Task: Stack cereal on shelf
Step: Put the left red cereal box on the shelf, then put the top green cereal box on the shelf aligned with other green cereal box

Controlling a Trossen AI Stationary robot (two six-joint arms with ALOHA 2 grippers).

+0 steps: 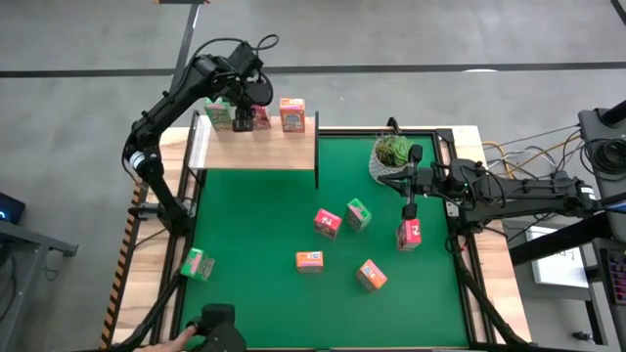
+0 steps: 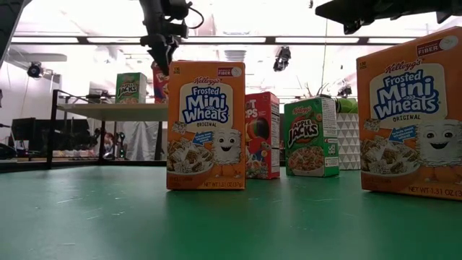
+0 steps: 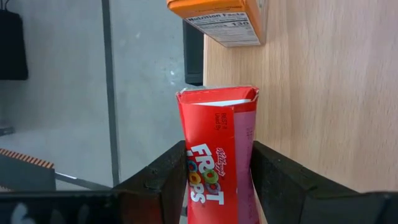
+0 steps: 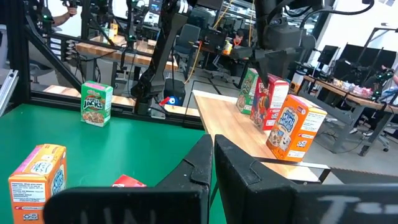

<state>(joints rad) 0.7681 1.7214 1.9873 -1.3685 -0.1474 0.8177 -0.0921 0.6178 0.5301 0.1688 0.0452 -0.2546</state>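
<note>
The light-wood shelf [image 1: 259, 147] stands at the table's far left. On its top stand a green cereal box [image 1: 217, 115] and an orange one [image 1: 291, 114]. My left gripper [image 1: 245, 98] is above the shelf, shut on a pink box [image 3: 217, 155] between them. It also shows in the right wrist view [image 4: 273, 102]. My right gripper [image 1: 411, 207] is shut and empty at the table's right, just beyond a pink box [image 1: 409, 235]. Loose on the green mat [image 1: 254, 225] stand two pink boxes [image 1: 328, 223], green boxes [image 1: 358, 213] [image 1: 196, 264] and orange boxes [image 1: 309, 261] [image 1: 370, 276]. My left gripper pinches the pink box between its two fingers [image 3: 168, 180], one on each broad face [image 3: 245, 168], near the box's upper end. The fingers come from above, pointing down. The box hangs upright with its lower end [image 3: 217, 96] at the shelf's far edge. Whether it rests there I cannot tell.
A potted plant [image 1: 391, 156] stands at the far right of the mat, close to my right arm. A person's hand [image 1: 171, 340] shows at the near edge beside the low camera [image 1: 217, 328]. The mat between the shelf and the loose boxes is bare.
</note>
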